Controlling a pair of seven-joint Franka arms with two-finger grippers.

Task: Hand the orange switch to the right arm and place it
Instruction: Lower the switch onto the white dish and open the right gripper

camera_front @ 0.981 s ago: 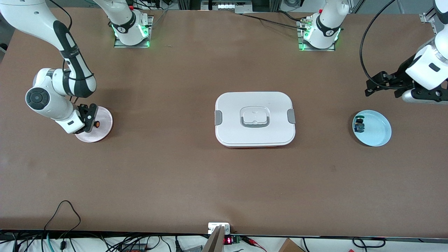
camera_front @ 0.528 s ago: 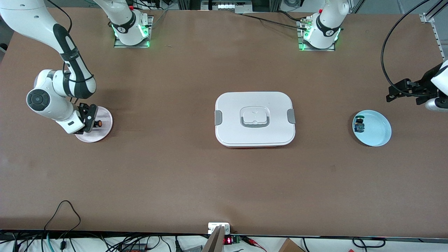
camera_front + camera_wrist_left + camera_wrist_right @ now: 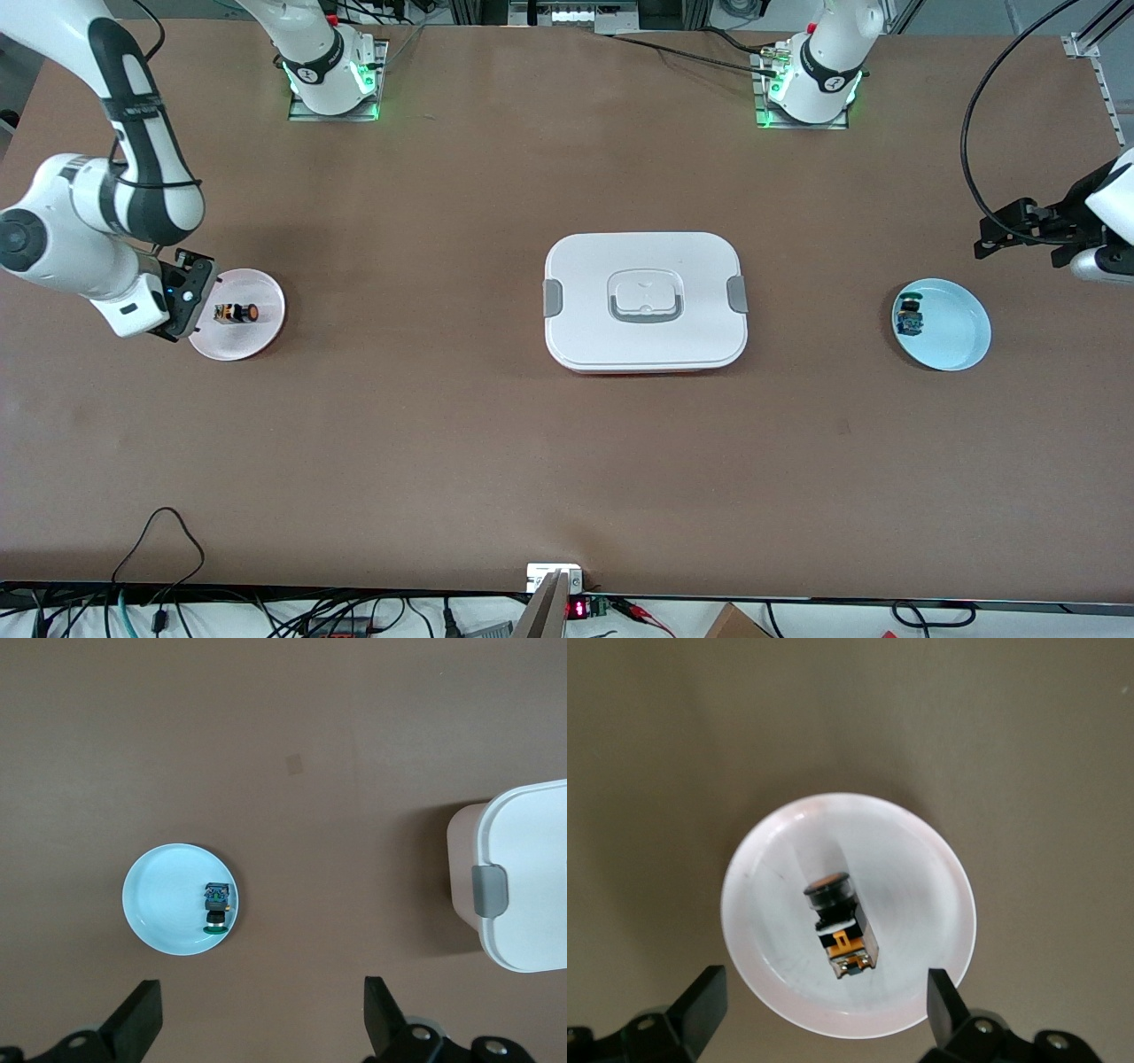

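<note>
The orange switch (image 3: 236, 313) lies on its side on the pink plate (image 3: 266, 297) at the right arm's end of the table. In the right wrist view the switch (image 3: 840, 926) shows a black body, an orange cap and orange side bits on the plate (image 3: 921, 886). My right gripper (image 3: 189, 299) is open and empty, raised beside the plate's edge; in its wrist view the gripper (image 3: 822, 1010) has its fingers wide apart. My left gripper (image 3: 997, 232) is open and empty, up over the table by the blue plate (image 3: 961, 328); its wrist view also shows the gripper (image 3: 261, 1019).
A white lidded box (image 3: 645, 301) sits mid-table and shows in the left wrist view (image 3: 523, 877). The blue plate (image 3: 159, 895) holds a green-capped, blue-bodied switch (image 3: 216, 905), also seen in the front view (image 3: 908, 317). The arm bases stand along the table's far edge.
My right gripper has risen from the pink plate, leaving the orange switch lying on it. My left arm pulled back toward its end, then stayed still.
</note>
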